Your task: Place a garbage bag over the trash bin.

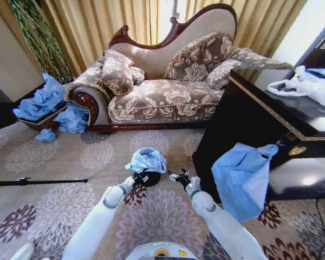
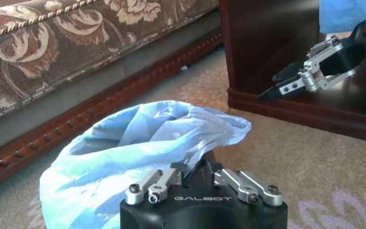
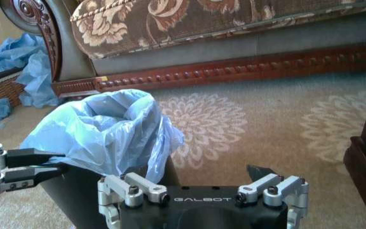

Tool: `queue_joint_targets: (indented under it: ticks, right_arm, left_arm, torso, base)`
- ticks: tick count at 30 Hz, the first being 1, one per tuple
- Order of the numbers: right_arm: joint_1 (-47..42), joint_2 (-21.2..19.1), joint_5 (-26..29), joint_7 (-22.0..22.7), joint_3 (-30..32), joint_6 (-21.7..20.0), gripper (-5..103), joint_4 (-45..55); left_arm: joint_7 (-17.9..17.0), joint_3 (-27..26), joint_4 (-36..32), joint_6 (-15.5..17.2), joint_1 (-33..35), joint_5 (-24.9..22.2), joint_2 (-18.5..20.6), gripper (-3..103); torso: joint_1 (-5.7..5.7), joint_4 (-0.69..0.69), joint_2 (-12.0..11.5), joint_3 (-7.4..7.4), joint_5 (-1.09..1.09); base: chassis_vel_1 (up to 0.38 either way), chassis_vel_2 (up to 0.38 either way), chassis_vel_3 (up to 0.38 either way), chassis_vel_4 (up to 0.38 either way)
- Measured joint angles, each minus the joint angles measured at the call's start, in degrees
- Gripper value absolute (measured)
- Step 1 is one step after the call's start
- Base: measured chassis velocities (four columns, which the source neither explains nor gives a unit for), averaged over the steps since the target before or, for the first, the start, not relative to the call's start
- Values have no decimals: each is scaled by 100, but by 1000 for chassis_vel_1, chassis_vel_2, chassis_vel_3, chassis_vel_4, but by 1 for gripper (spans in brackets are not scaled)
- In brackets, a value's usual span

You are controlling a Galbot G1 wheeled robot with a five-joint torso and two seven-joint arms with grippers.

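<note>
The small black trash bin (image 1: 151, 180) stands on the carpet just ahead of me, between my two arms. The light blue garbage bag (image 1: 146, 160) sits bunched over its top, loose and puffed up, with its mouth open upward (image 3: 116, 107). My left gripper (image 1: 142, 175) is at the bin's left rim, partly open and closing at the bag's edge (image 3: 62, 164). My right gripper (image 1: 178, 176) hovers open a short way right of the bin, apart from the bag; the left wrist view has it in front of the dark cabinet (image 2: 278, 88). The bin's black wall (image 3: 84, 200) appears below the bag.
A patterned sofa (image 1: 162, 97) stands behind the bin. A dark wooden cabinet (image 1: 244, 124) is close on the right, with a larger blue bag (image 1: 241, 173) hanging on it and white bags (image 1: 309, 84) on top. Blue bags (image 1: 40, 100) pile at far left; a black rod (image 1: 38, 182) lies on the carpet.
</note>
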Motion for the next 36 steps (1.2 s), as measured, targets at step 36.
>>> queue_joint_targets:
  ticks: [36]
  right_arm:
    - [-30,-9,-41,-25,61,-20,100,-6]
  left_arm:
    - [2,-83,-266,-64,293,30,11,0]
  torso:
    - [0,0,0,0,1]
  base:
    - [0,0,0,0]
